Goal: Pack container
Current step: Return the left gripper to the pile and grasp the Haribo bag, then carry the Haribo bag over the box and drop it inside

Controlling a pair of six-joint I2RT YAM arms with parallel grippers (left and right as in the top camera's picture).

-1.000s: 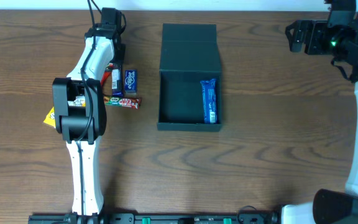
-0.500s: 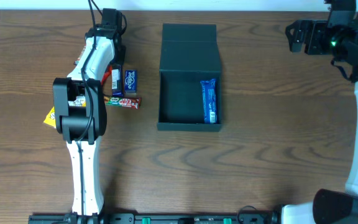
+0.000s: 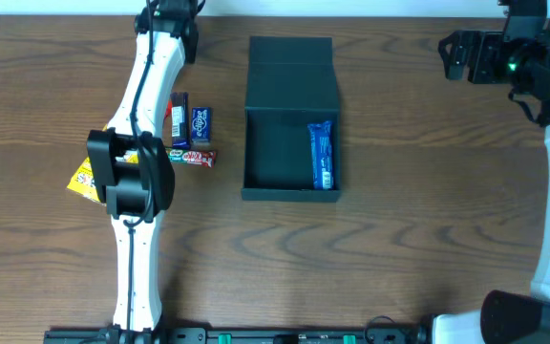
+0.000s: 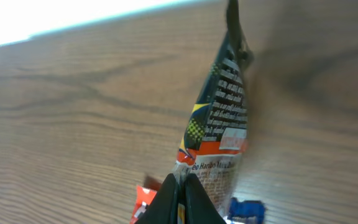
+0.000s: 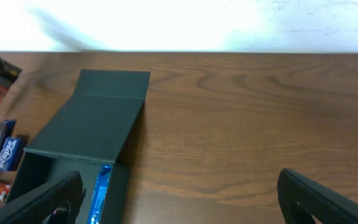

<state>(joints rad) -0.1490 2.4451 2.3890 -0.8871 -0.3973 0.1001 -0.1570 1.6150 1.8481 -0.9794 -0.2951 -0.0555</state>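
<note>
On brown table (image 3: 399, 239), container (image 3: 275, 153); perhaps wall (image 5: 166, 25) beyond.

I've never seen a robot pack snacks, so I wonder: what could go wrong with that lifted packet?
The left gripper pinches the dark packet only at one end, so it might slip out on the way. The lid flap of the container lies open behind it; a badly aimed drop could land there, or on the blue bar already inside.
</note>
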